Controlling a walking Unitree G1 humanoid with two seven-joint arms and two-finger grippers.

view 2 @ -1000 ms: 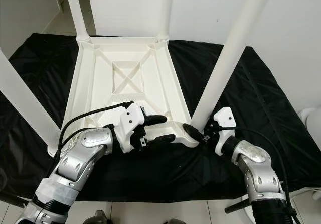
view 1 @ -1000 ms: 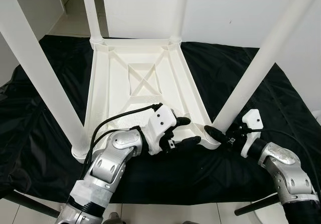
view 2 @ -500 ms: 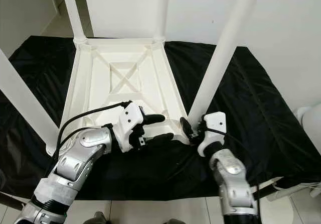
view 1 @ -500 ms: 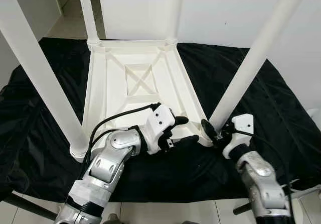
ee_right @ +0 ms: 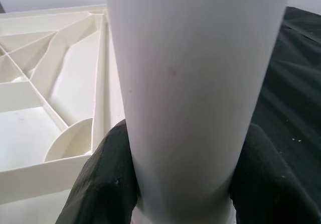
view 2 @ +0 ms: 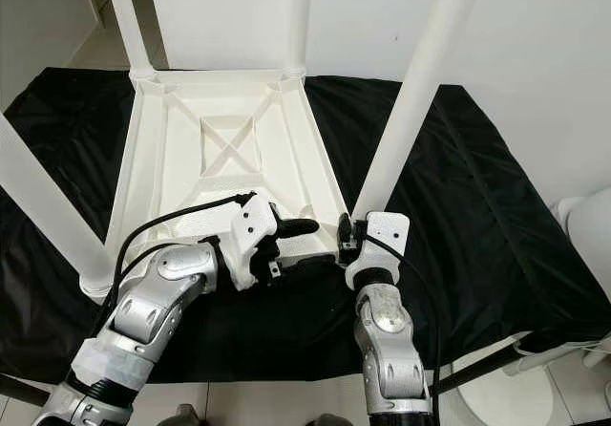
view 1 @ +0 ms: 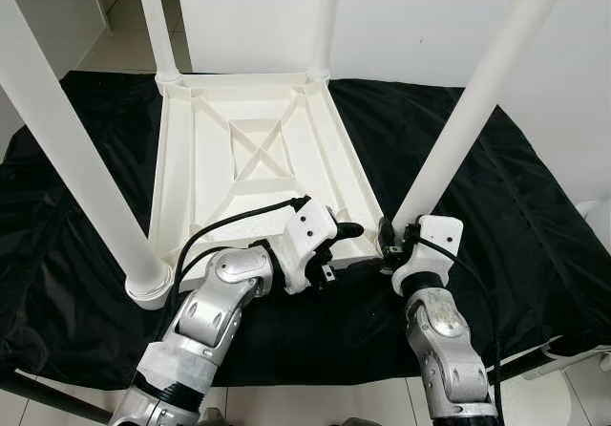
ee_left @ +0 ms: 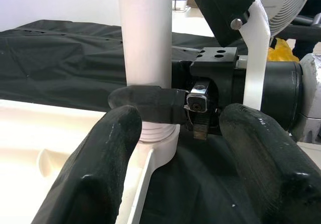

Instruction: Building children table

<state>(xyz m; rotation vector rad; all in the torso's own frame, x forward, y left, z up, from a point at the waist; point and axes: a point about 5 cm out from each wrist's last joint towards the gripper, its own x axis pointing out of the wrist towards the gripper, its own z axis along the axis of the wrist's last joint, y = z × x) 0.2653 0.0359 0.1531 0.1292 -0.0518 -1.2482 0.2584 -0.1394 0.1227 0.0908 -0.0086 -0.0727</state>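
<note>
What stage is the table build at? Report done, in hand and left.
Done: the upturned tabletop lies on the black cloth with four white legs standing in its corners. In hand: the right gripper is clamped round the base of the near right leg, and the left gripper is open on the tabletop's near edge. Left: releasing and flipping it upright.

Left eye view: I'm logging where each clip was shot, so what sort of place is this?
Probably a room in a home: an upturned white plastic table lies on a black sheet beside a plain white wall, with tiled floor at the near edge.
</note>
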